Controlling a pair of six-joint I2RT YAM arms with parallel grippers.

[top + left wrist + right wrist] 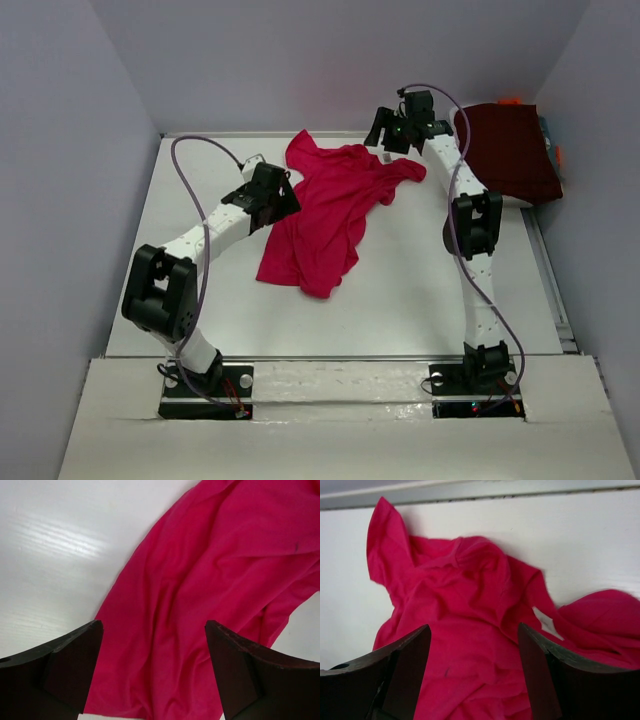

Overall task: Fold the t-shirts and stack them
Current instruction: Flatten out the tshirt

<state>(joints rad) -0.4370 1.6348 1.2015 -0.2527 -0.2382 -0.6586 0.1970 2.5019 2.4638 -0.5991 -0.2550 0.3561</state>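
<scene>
A bright crimson-pink t-shirt (330, 205) lies crumpled and spread out in the middle of the white table (420, 290). A dark maroon folded t-shirt (510, 150) rests at the back right corner. My left gripper (280, 198) hovers at the pink shirt's left edge. In the left wrist view it (154, 626) is open, with the pink cloth (210, 570) below and nothing between its fingers (75, 665). My right gripper (388, 138) hangs over the shirt's back right sleeve. It (474, 627) is open above the rumpled cloth (470, 595), holding nothing.
Small orange and blue items (552, 150) show behind the maroon shirt at the far right wall. A raised rim (230, 135) runs along the table's back edge, and grey walls close in on both sides. Bare table lies in front of the pink shirt.
</scene>
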